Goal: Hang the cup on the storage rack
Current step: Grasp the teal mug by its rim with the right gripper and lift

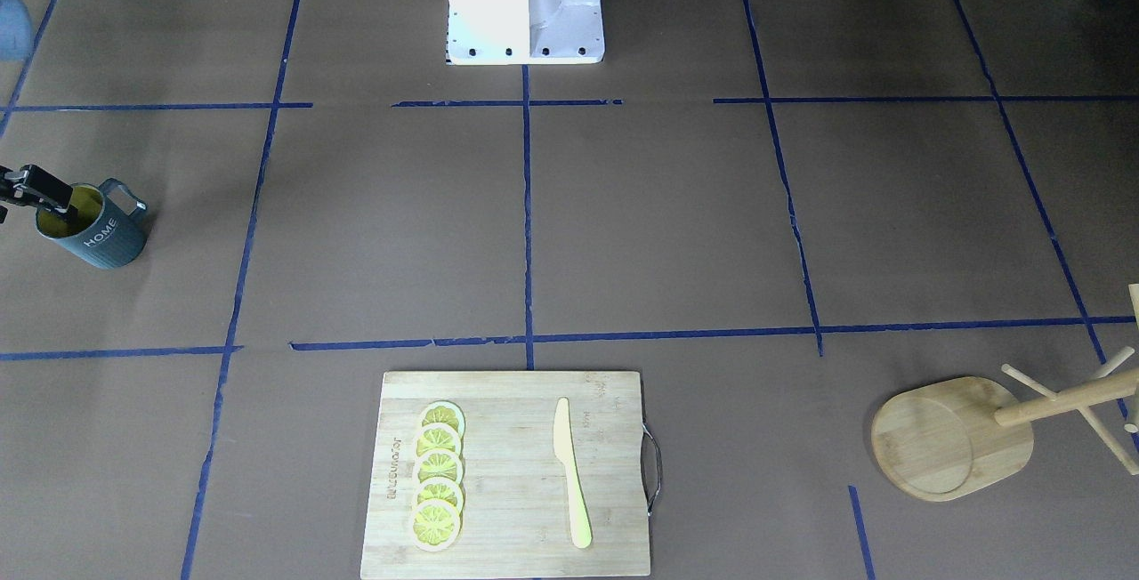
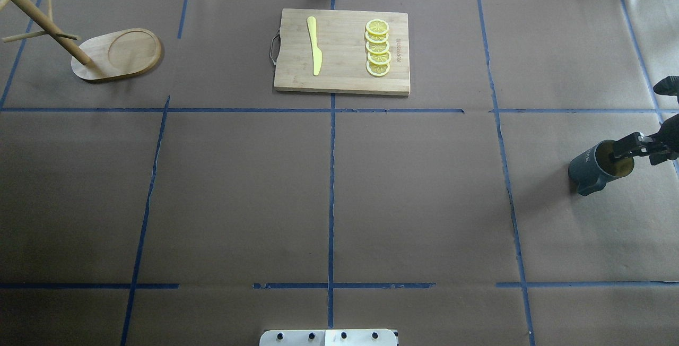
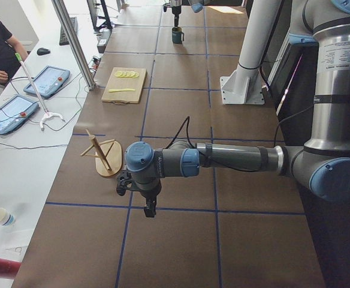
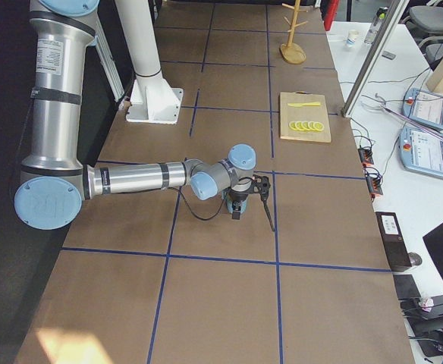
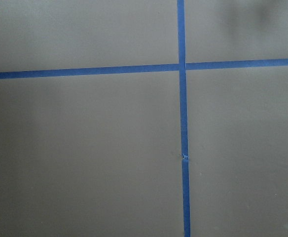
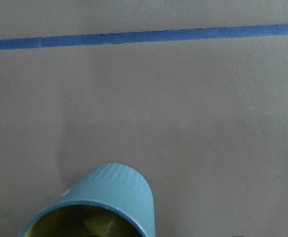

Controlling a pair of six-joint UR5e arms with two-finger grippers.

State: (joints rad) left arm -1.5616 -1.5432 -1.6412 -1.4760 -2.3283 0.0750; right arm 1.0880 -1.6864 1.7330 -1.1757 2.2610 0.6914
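Note:
The cup is a dark blue-grey ribbed mug with "HOME" lettering and a yellow-green inside. It is at the table's right end, also in the overhead view and the right wrist view. My right gripper is at its rim, one finger inside, still wide open and starting to close. The storage rack is a wooden mug tree at the far left end. My left gripper hangs over the table near the rack; I cannot tell whether it is open or shut.
A bamboo cutting board with several lemon slices and a yellow knife lies at the far middle. The robot's white base is at the near middle. Blue tape lines cross the brown table.

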